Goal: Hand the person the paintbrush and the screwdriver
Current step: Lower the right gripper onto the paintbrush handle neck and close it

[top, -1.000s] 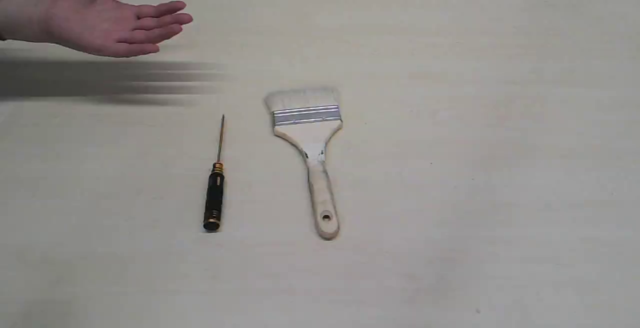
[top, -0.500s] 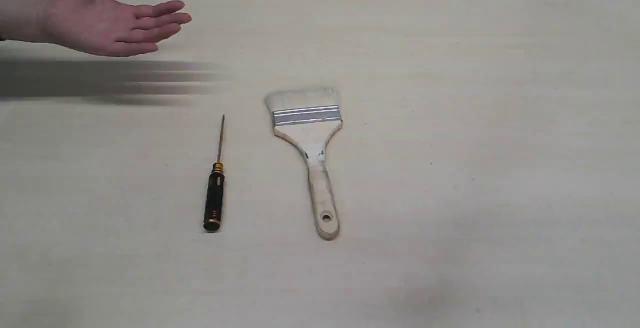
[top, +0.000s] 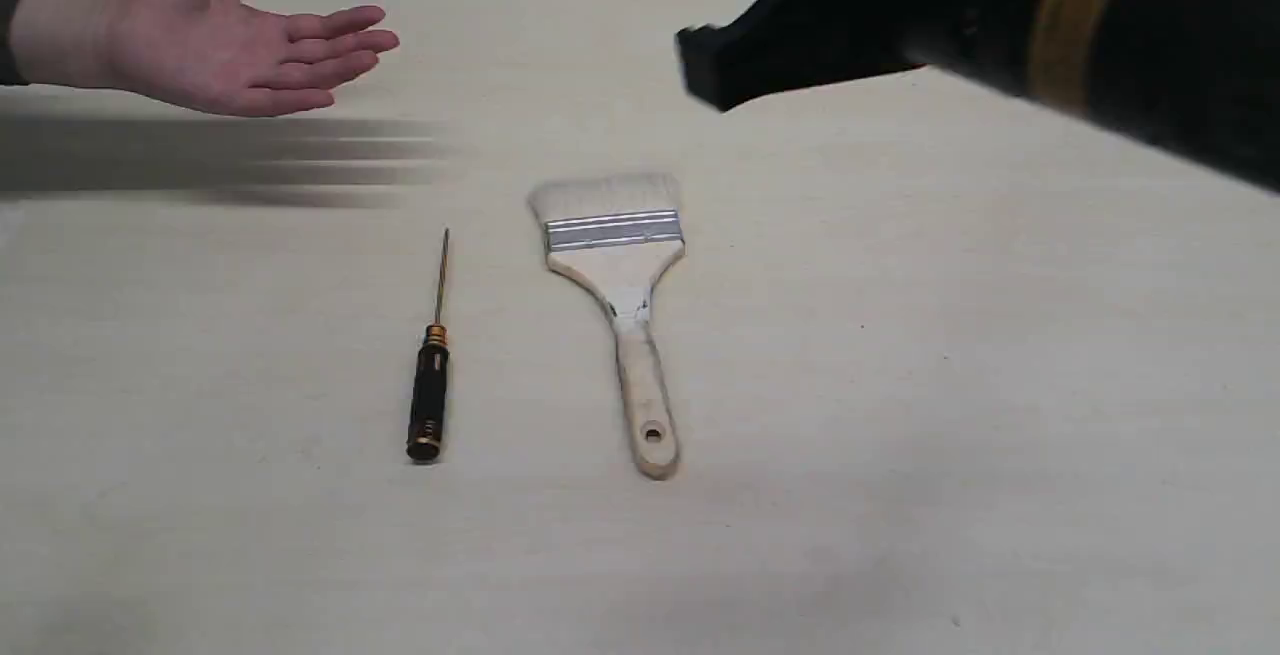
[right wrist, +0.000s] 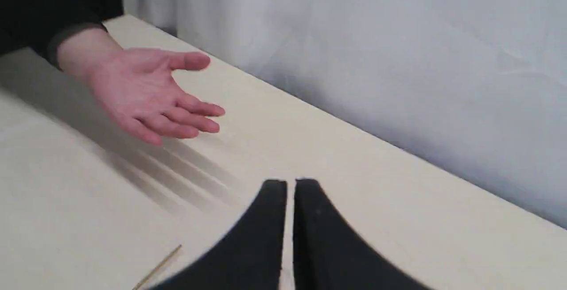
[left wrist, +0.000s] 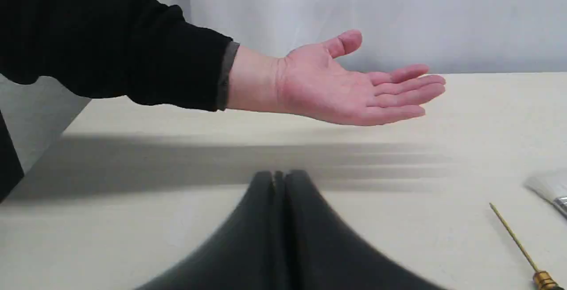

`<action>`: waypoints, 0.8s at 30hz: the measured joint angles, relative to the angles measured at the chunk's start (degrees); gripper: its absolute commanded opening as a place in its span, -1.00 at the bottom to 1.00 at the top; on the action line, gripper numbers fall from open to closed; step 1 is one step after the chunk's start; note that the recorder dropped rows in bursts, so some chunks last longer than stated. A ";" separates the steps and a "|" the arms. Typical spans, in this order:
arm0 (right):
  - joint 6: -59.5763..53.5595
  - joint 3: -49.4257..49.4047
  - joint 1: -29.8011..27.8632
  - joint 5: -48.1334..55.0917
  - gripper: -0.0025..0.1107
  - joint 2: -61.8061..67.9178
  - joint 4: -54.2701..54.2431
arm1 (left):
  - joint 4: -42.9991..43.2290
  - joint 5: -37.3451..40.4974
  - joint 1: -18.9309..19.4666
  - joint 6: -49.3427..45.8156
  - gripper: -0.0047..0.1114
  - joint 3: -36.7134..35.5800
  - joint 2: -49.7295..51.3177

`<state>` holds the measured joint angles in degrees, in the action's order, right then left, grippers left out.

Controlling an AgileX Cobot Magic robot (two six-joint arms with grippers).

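Observation:
The paintbrush [top: 617, 232] lies flat mid-table, pale bristles pointing away, wooden handle toward the near edge. Left of it lies the screwdriver [top: 428, 395], parallel, gold shaft pointing away. The person's open hand [top: 220, 45] hovers palm-up at the far left, with a dark cuff at the wrist. My right gripper [top: 700, 70] hangs in the air up and right of the brush, its fingers [right wrist: 270, 219] almost together and empty. My left gripper [left wrist: 279, 175] is shut and empty, well above the table short of the hand [left wrist: 345, 86]; the exterior view does not show it.
The pale table [top: 1000, 385] carries only these two tools. A grey curtain [right wrist: 398, 59] runs along the far edge. My right arm [top: 1100, 25] crosses the upper right corner of the exterior view. The hand's shadow [top: 200, 160] falls on the table's left.
My right arm has come into the exterior view from the upper right, where nothing showed before. The hand shifted slightly to the right. Brush and screwdriver have not moved.

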<state>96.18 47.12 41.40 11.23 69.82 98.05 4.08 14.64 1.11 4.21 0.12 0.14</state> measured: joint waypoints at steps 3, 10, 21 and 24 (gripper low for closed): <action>-6.19 1.92 3.81 4.69 -0.87 5.96 -8.22 | 0.00 0.00 0.00 0.00 -0.92 0.00 0.00; -29.15 9.40 4.53 7.00 -0.48 15.40 -32.82 | 0.00 0.00 0.00 0.00 -0.92 0.00 0.00; -60.79 20.19 4.65 22.40 0.03 18.39 -65.59 | 0.00 0.00 0.00 0.00 -0.92 0.00 0.00; -62.47 23.56 4.65 29.12 0.03 21.40 -67.97 | 0.00 0.00 0.00 0.00 -0.92 0.00 0.00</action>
<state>33.71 70.68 46.05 40.34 91.22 30.08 4.08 14.64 1.11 4.21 0.12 0.14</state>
